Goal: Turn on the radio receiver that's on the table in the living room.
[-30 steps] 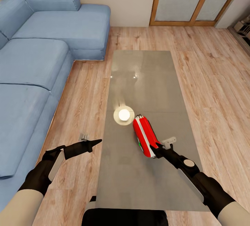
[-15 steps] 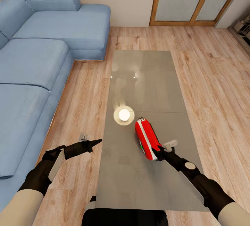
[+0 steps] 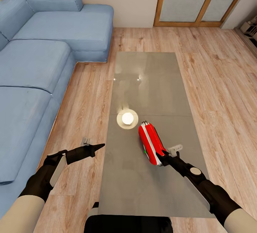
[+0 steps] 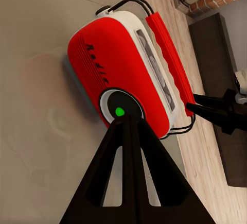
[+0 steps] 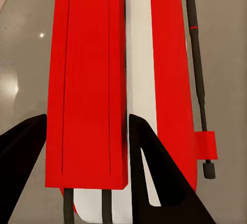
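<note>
The right pincer (image 3: 161, 155) hides the red radio receiver's (image 3: 151, 143) near end, fingers spread around its handle. The left pincer (image 3: 97, 147), pressed together, hovers at 9 o'clock off the desk (image 3: 150, 79) edge.

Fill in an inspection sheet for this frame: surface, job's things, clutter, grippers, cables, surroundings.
Surface: the table, glossy grey-brown, reflective.
Job's things: the radio receiver, red with a white band, stands on the table's near half; a green light glows on its round dial.
Clutter: none.
Grippers: the right gripper is open, fingers either side of the radio's red handle; the left gripper is shut, held off the table's left edge, pointing at the radio.
Cables: nothing seen.
Surroundings: blue sofa, wood plank floor, wood-framed glass doors.
</note>
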